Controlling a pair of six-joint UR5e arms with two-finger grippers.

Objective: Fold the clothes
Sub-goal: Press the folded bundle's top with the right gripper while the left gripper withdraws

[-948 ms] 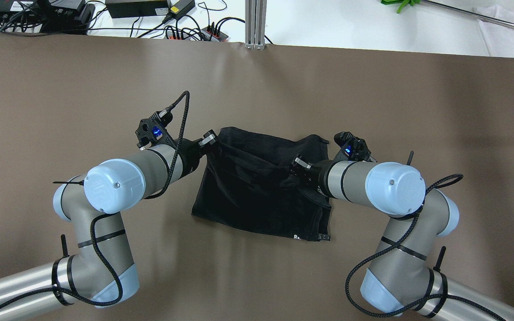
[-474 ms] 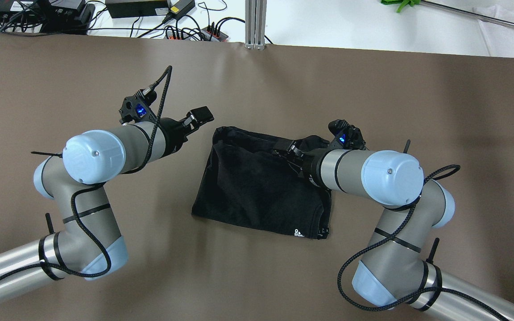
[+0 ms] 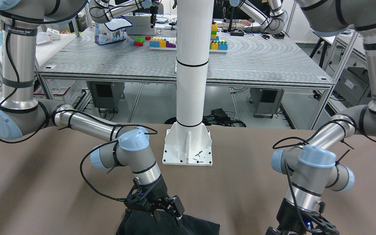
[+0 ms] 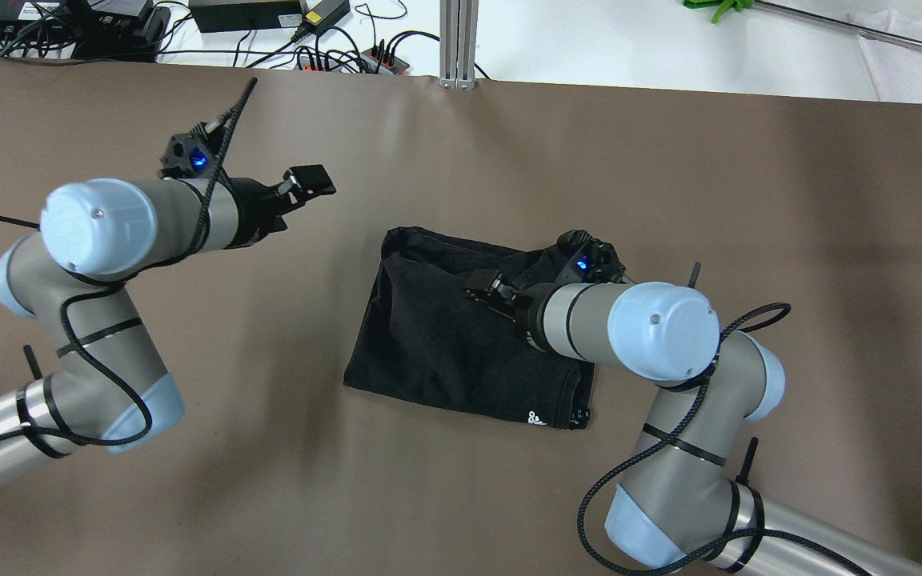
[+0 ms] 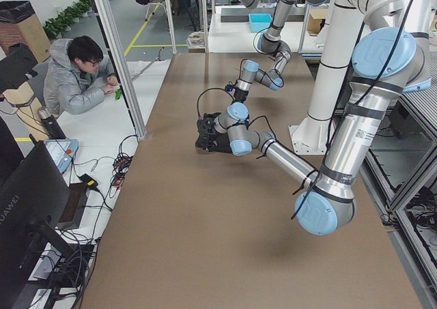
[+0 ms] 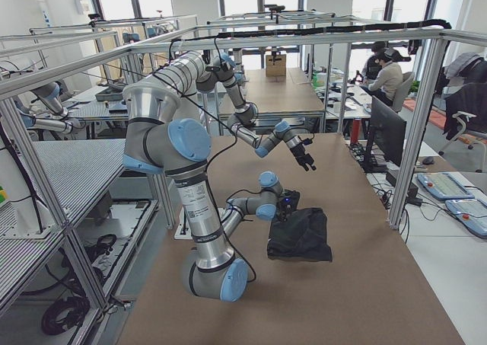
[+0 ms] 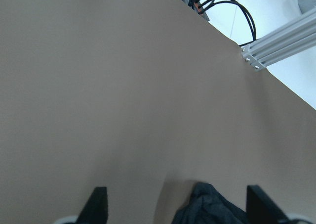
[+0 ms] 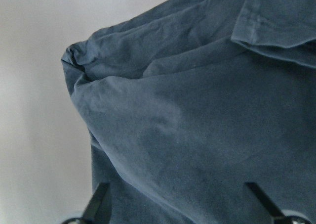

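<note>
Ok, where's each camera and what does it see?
Front: across the table, facing the robot; left arm, right arm, pole.
Overhead: above the table, looking down; both arms, garment.
Left side: table's end; left arm nearest.
Right side: other end; right arm nearest.
Left wrist: mostly table, past open jaws.
Right wrist: garment, past open jaws.
Shared: overhead and right wrist show the garment.

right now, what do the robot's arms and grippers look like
The left arm and right arm match: grey tubes, pale blue round joint caps, black straps, a braided black cable running along each. The left gripper and right gripper are black with two thin fingers, a blue light by each wrist.
</note>
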